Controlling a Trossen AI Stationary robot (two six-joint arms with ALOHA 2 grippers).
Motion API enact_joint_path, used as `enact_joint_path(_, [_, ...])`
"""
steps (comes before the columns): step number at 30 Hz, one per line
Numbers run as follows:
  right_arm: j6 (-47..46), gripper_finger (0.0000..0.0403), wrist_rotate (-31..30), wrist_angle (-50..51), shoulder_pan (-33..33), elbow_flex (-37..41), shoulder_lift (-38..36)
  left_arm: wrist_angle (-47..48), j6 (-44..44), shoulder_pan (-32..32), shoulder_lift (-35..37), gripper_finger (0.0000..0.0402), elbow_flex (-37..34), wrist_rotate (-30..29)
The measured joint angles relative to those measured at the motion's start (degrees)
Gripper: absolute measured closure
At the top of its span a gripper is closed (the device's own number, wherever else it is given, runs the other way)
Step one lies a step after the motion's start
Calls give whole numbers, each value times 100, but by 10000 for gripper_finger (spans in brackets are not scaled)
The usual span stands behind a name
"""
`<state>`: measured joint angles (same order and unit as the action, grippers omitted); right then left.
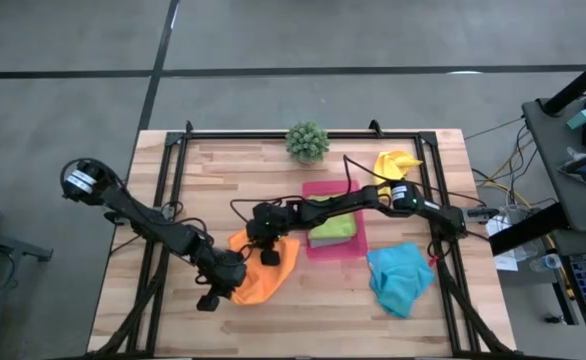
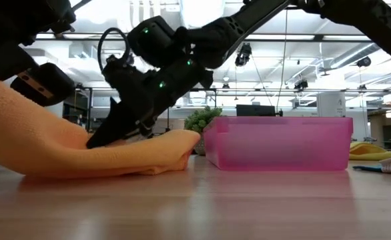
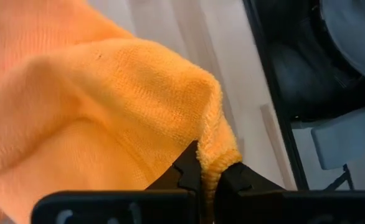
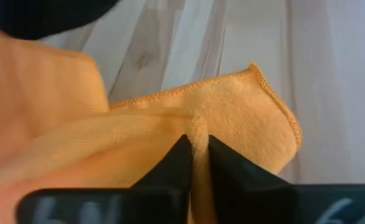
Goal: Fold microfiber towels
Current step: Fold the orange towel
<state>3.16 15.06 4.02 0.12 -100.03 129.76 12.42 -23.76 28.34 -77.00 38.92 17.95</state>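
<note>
The orange towel (image 1: 273, 268) lies bunched on the table, left of the pink tray (image 1: 325, 190). It shows as a low mound in the low view (image 2: 62, 150). My left gripper (image 1: 225, 282) is shut on its near-left part. My right gripper (image 1: 265, 250) is shut on its far part and reaches in over the tray. A folded lime green towel (image 1: 331, 234) lies in the tray. The yellow towel (image 1: 395, 163) lies at the far right and the turquoise towel (image 1: 400, 278) at the near right. My left gripper pinches a bunched edge of the orange towel (image 3: 216, 163) between its two fingers. The cloth rises toward this gripper at the low view's left (image 2: 9, 107), and the rest lies on the table. My right gripper pinches a raised fold of the orange towel (image 4: 198, 127) between its two fingertips, slanting down from the table's right. A hemmed corner (image 4: 276, 118) lies flat on the table beyond the fingers. In the low view the fingers (image 2: 112, 137) meet the top of the mound.
A small spiky green plant (image 1: 307, 142) stands at the far edge, behind the tray. The tray's pink wall (image 2: 279, 143) stands just right of the orange towel. Black frame rails (image 1: 168, 190) run along the table's left and right sides.
</note>
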Motion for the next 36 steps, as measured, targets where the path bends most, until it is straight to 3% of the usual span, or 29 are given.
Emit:
enact_joint_path(3, [84,390,-9,269,21,0,-157,398,-188,0,88,402,0,-22])
enact_joint_path(9, [291,394,-65,872,254,-4,-502,1174,-452,0,362,402,-3,-306])
enact_joint_path(14, [454,394,-718,1427,541,-4,-800,1850,-884,-11,494,402,-7,-807])
enact_joint_path(19, [545,394,-1348,1979,801,-4,-1088,2221,-1041,-13,505,396,-33,-821])
enact_joint_path(30, [439,394,-1501,3110,1431,69,-1619,2292,-1182,-13,505,286,-93,-829])
enact_joint_path(36, [297,394,-500,3061,1822,506,-1717,2293,-995,-13,505,241,-92,-842])
